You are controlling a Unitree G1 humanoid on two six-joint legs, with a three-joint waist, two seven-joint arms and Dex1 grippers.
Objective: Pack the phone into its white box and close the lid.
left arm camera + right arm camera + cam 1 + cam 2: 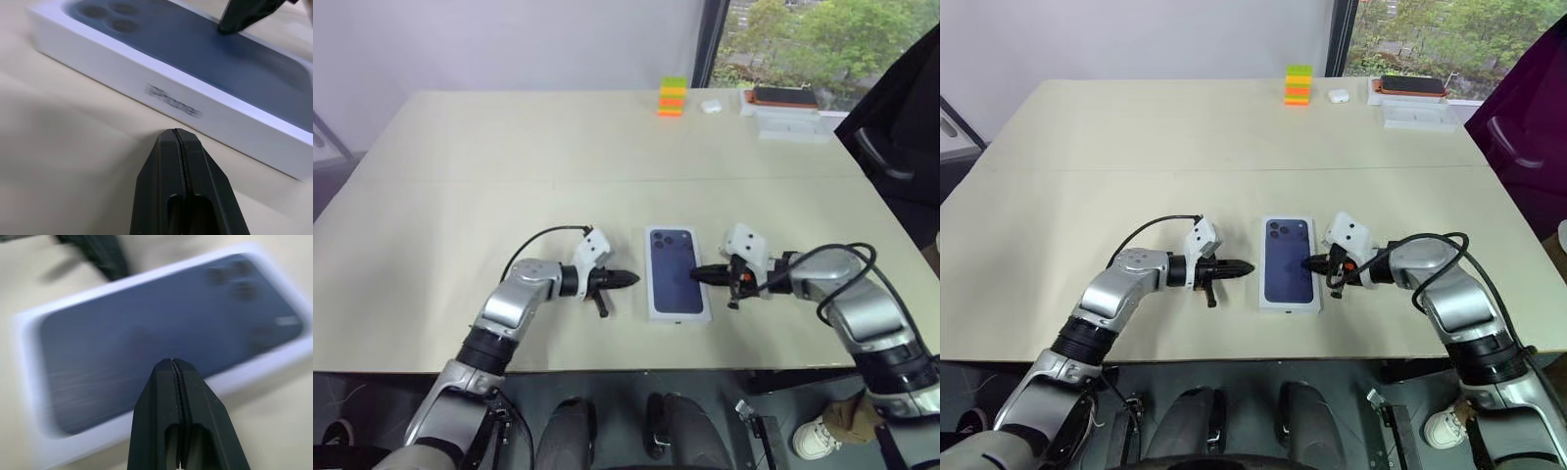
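White rectangular cardboard lid with dark blue phone print sits closed on beige table; left gripper and right gripper flank it, fingers pressed together, holding nothing.

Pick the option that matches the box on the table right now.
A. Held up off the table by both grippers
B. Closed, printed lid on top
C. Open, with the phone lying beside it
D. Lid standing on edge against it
B: the lid, printed face up, sits on the white box, which lies flat on the table between the shut left gripper and right gripper.
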